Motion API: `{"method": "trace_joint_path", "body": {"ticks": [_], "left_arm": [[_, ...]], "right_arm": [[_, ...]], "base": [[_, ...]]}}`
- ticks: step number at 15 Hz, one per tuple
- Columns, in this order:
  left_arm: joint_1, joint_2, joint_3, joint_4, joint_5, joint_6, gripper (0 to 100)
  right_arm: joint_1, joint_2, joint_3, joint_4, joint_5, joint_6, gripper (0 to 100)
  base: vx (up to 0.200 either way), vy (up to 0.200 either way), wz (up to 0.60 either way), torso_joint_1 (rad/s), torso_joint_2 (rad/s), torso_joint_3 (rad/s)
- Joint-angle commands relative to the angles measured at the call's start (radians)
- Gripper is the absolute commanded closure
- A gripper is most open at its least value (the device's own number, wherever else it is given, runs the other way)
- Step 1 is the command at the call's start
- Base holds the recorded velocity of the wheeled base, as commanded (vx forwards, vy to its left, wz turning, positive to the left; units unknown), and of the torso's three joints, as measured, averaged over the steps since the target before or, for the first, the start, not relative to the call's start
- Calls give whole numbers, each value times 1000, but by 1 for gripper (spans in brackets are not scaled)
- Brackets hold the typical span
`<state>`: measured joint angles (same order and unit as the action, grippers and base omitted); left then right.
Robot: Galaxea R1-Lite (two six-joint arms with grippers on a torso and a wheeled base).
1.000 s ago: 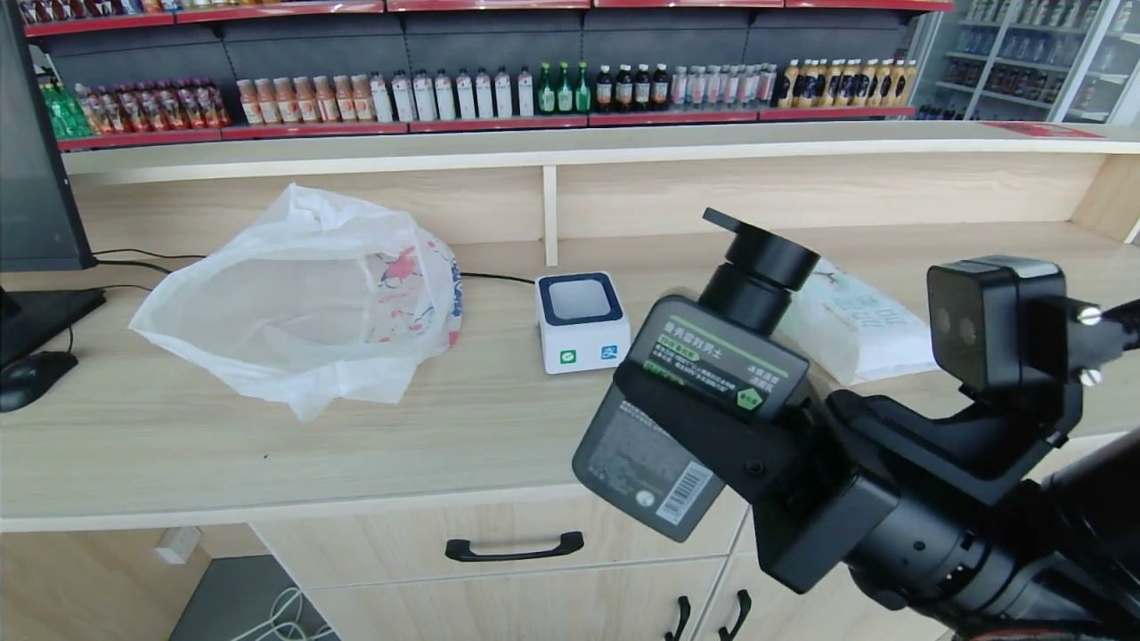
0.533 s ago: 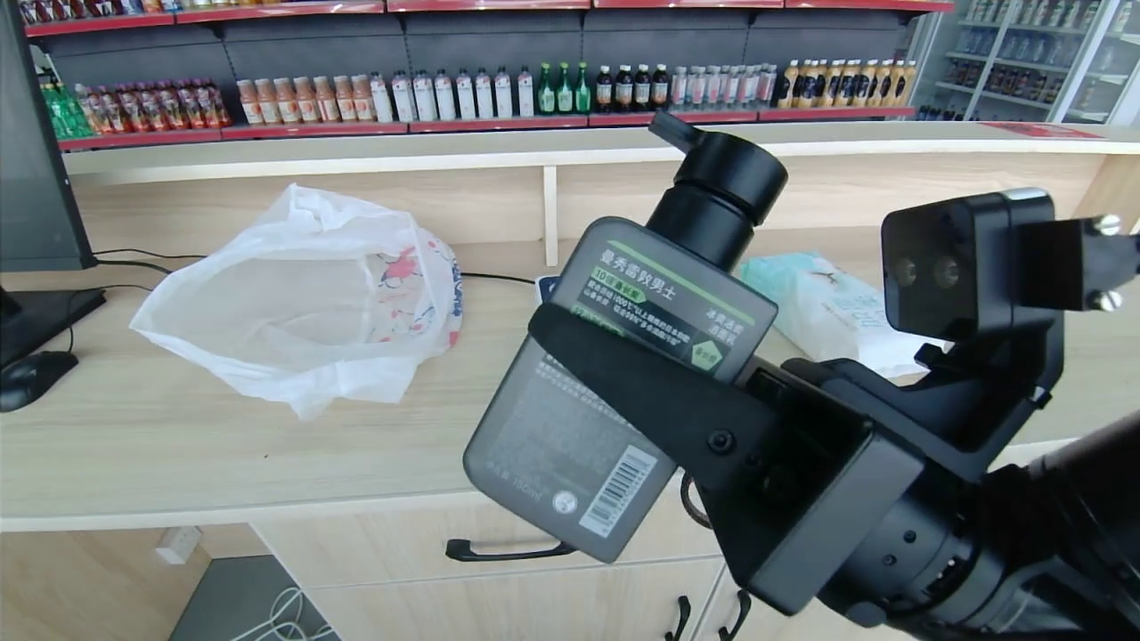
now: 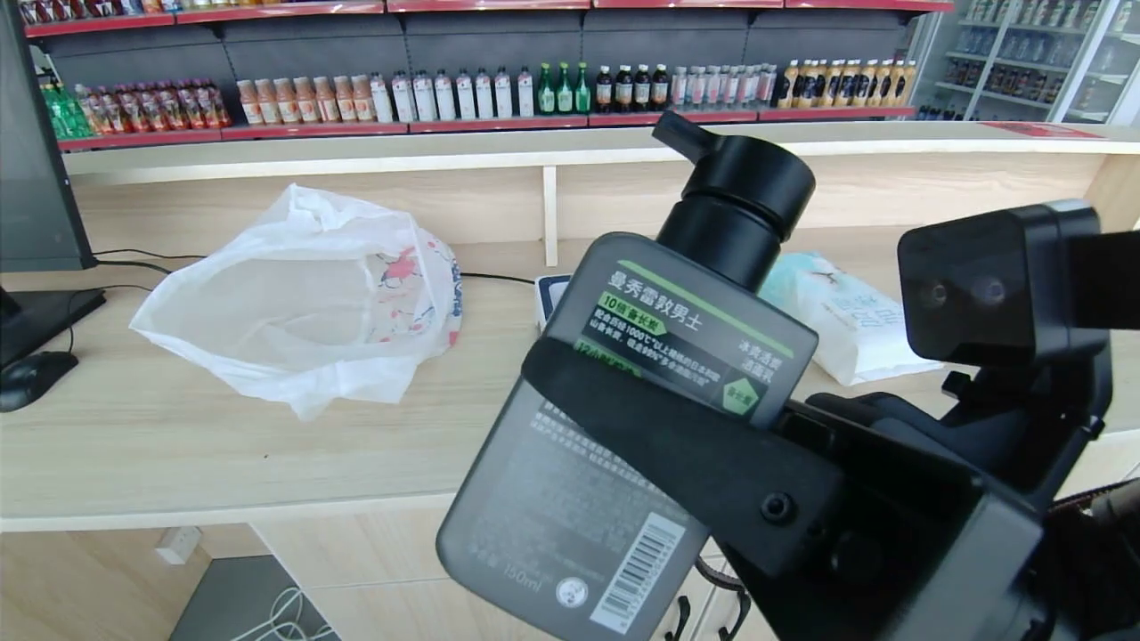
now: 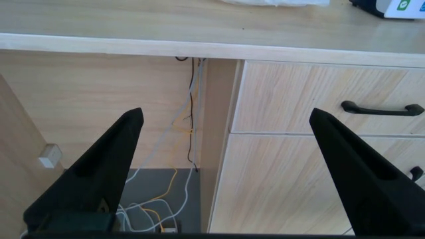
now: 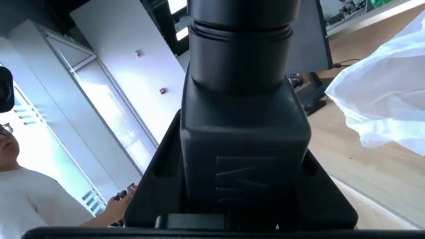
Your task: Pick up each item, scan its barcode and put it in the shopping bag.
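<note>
My right gripper (image 3: 583, 392) is shut on a dark grey pump bottle (image 3: 623, 445), held tilted in the air close to the head camera, above the counter's front edge. Its barcode (image 3: 637, 570) is on the face turned toward the head camera, near the bottle's base. The bottle hides most of the white scanner box (image 3: 549, 296). A white shopping bag (image 3: 303, 303) lies open on the counter to the left. In the right wrist view the bottle (image 5: 242, 133) sits between the fingers. My left gripper (image 4: 226, 119) stands open below the counter edge, facing the drawers.
A white and teal packet (image 3: 846, 325) lies on the counter (image 3: 178, 445) at the right. A monitor (image 3: 36, 178) and a mouse (image 3: 31, 374) sit at the far left. Drawers with black handles (image 4: 382, 109) are below. Bottle shelves line the back.
My right gripper has lifted the bottle up and toward the head camera, moving a little left. The bottle now covers most of the scanner. The bag and packet have not moved.
</note>
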<state>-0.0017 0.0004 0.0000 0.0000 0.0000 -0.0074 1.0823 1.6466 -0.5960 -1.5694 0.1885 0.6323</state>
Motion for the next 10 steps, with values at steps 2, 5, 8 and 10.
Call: {"method": "trace_joint_path", "body": {"ticks": [2, 5, 8, 10], "left_arm": [[0, 0, 0, 0, 0, 0, 0], [0, 0, 0, 0, 0, 0, 0], [0, 0, 0, 0, 0, 0, 0], [0, 0, 0, 0, 0, 0, 0]], "right_arm": [[1, -31, 10, -1, 0, 7, 100], [1, -50, 31, -1, 0, 7, 100], [1, -57, 35, -1, 0, 7, 100], [1, -57, 47, -1, 0, 7, 100]], "base": [[0, 0, 0, 0, 0, 0], [0, 0, 0, 0, 0, 0], [0, 0, 0, 0, 0, 0], [0, 0, 0, 0, 0, 0]]}}
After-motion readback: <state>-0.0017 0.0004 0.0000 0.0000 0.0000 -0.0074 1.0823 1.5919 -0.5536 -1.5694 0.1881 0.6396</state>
